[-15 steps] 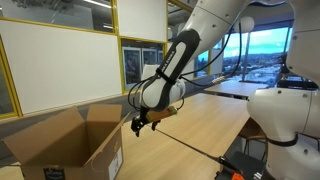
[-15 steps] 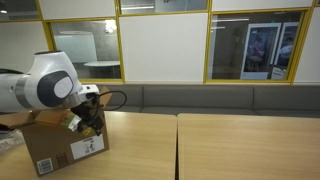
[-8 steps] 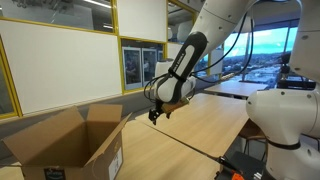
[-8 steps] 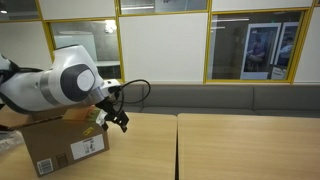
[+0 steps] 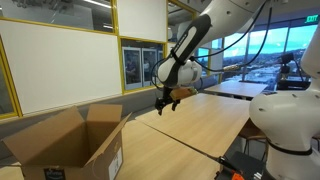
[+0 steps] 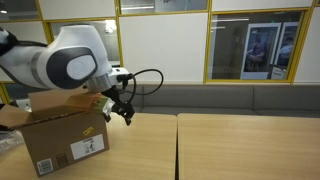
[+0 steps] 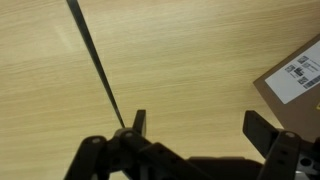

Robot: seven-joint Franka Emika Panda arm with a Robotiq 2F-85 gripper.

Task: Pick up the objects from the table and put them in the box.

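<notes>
The claw (image 5: pixel 165 103) hangs in the air above the counter (image 5: pixel 205 125), fingers pointing down and spread wide, with nothing between them. The wrist view shows it plainly: between the two dark fingers (image 7: pixel 138 122) there is only bare pale wood. A thin dark seam (image 7: pixel 95 60) crosses the counter slantwise and runs in under the claw. The cardboard box (image 5: pixel 105 150) stands on the counter with its flaps folded out and its top open. One side carries a black-and-white label (image 6: pixel 85 148) (a corner of that label (image 7: pixel 300 72) also shows at the right edge of the wrist view). The claw is near the box, to one side of it, not over the opening
</notes>
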